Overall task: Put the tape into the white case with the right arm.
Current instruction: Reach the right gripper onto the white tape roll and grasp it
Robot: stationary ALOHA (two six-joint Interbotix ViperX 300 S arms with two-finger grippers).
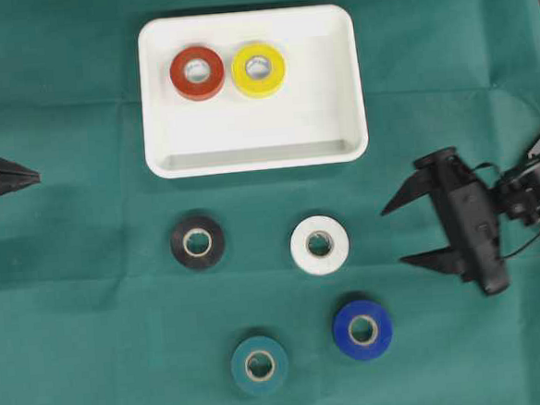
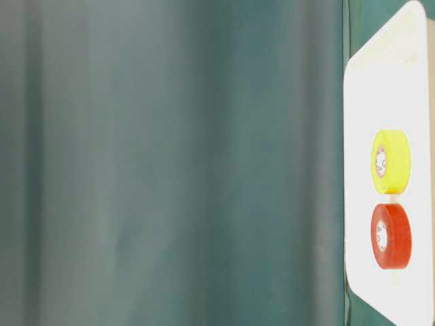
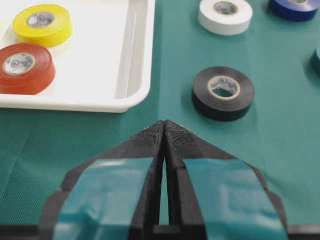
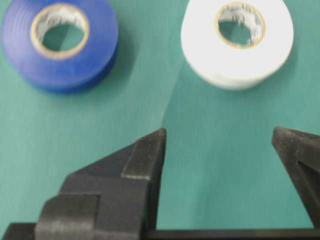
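Note:
The white case (image 1: 257,152) lies at the back middle of the cloth and holds a red tape (image 1: 197,72) and a yellow tape (image 1: 259,69). On the cloth in front of it lie a black tape (image 1: 198,242), a white tape (image 1: 319,244), a teal tape (image 1: 259,364) and a blue tape (image 1: 362,329). My right gripper (image 1: 393,236) stands open to the right of the white tape, with nothing between its fingers. In the right wrist view the white tape (image 4: 237,42) and blue tape (image 4: 59,45) lie ahead of the gripper (image 4: 220,131). My left gripper (image 3: 164,122) is shut and empty.
Green cloth covers the whole table. The left gripper (image 1: 35,176) rests at the far left edge, well away from the rolls. In the table-level view only the case (image 2: 360,136) with the yellow tape (image 2: 391,161) and red tape (image 2: 391,236) shows.

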